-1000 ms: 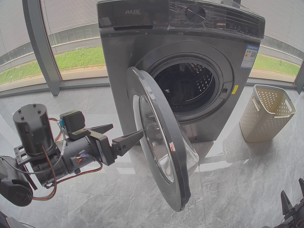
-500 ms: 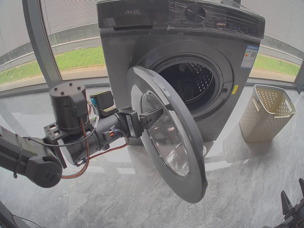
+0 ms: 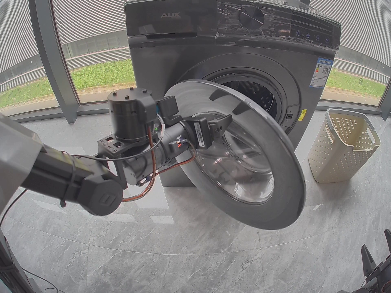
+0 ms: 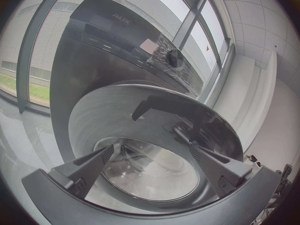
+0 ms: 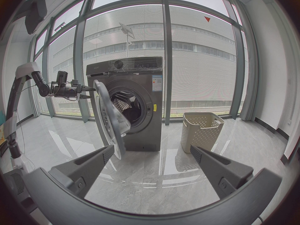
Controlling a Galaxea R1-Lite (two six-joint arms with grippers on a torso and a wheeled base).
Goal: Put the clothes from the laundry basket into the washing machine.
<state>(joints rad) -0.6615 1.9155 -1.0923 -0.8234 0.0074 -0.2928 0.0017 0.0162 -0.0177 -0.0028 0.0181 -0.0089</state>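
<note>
Head camera first: we are seeing the left gripper (image 3: 223, 122) setting its spread fingers against the outer face of the door (image 3: 285, 176), gripping nothing. The door is standing nearer the washer (image 3: 163, 62) than half a second ago and is now covering most of the drum opening. The left arm is reaching further forward with it. The basket (image 3: 344, 145) is standing on the floor to the right of the washer, unmoved. The right gripper (image 3: 375, 243) is hanging low at the right, open and empty.

Left wrist: both fingers (image 4: 93, 163) are standing wide apart against the door, nothing between them.

Right wrist: dark clothes (image 5: 132, 113) are lying inside the drum, behind the half-open door, and the right gripper's fingers are gaping over bare floor.
</note>
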